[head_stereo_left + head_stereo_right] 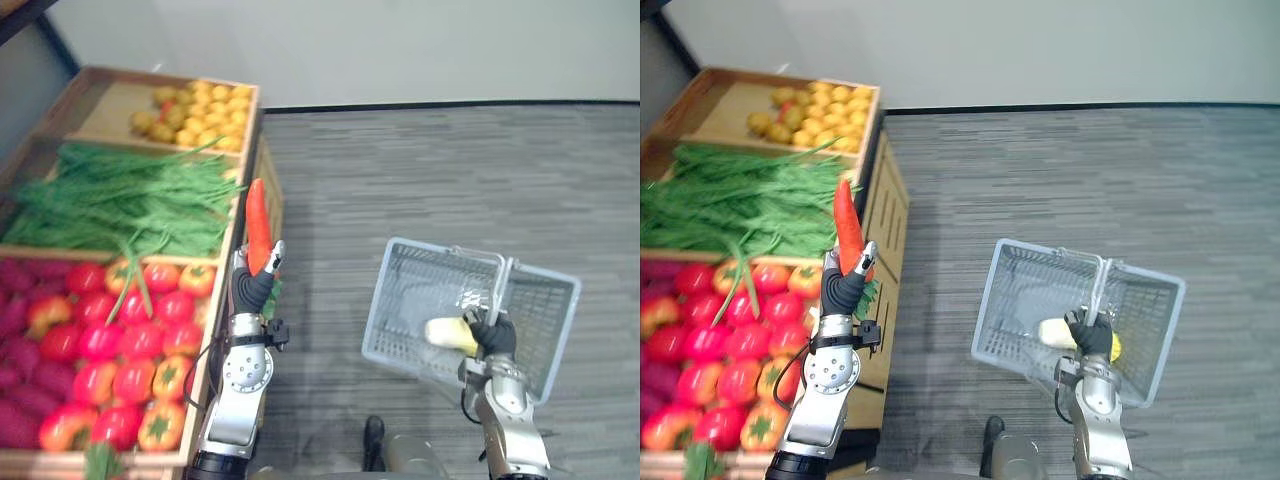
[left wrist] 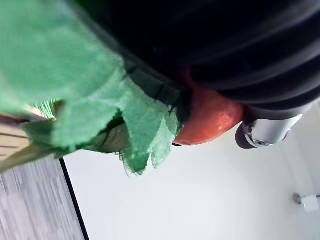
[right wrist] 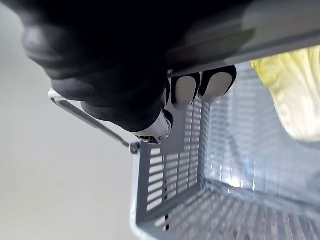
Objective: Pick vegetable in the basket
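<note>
I see L hand [image 1: 252, 290] fingers curled round carrot [image 1: 258, 225], held upright, tip up, at produce stand [image 1: 270, 185] edge by tomatoes [image 1: 120, 340]. R hand [image 1: 493, 335] fingers wrapped on handle [image 1: 503, 280] of grey basket [image 1: 400, 290] above floor, well apart from carrot. Pale leafy veg [image 1: 447, 332] inside basket.

Left hand [image 1: 252, 288] raised with fingers curled; right hand [image 1: 493, 335] clenched lower.
</note>
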